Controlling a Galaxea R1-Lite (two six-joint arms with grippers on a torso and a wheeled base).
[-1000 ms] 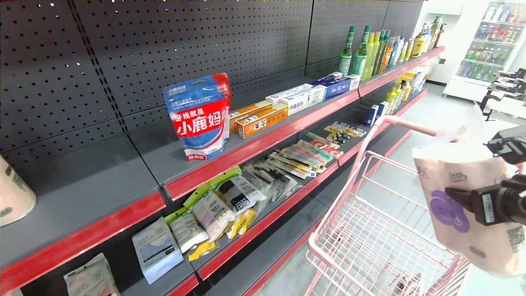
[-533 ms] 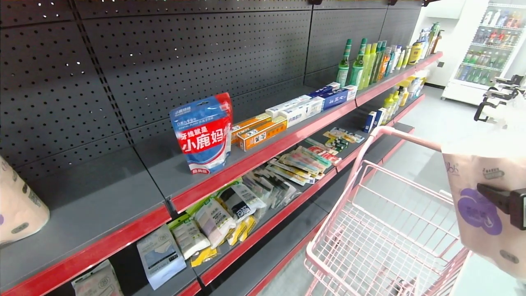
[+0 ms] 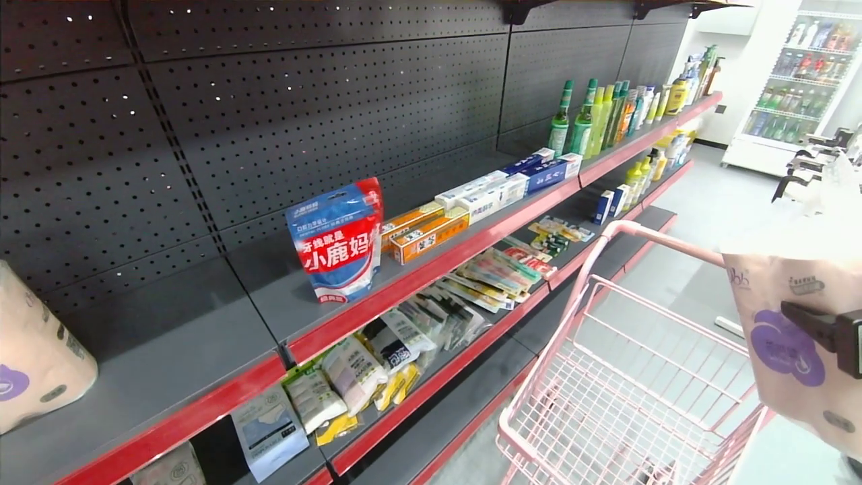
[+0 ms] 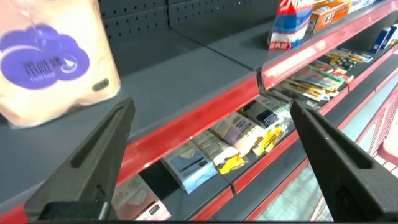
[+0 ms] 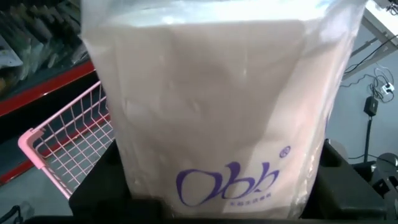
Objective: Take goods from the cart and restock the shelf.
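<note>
The right gripper (image 5: 214, 190) is clamped on a pale pink tissue pack (image 3: 794, 350) with a purple cloud mark, held in the air at the far right, above the pink wire cart (image 3: 667, 237). The cart's handle and near rim lie between that pack and the shelf (image 3: 168, 337). On the same red-edged shelf board a second tissue pack (image 3: 34, 350) stands at the far left, and a blue and red pouch (image 3: 337, 239) stands upright near the front edge, with bare grey board between them. Past the pouch lie toothpaste boxes (image 3: 424, 232), then green bottles (image 3: 586, 118). Flat packets (image 3: 363, 357) crowd the tier below. The left gripper (image 4: 211, 155) faces the shelf, fingers spread wide, holding nothing.
</note>
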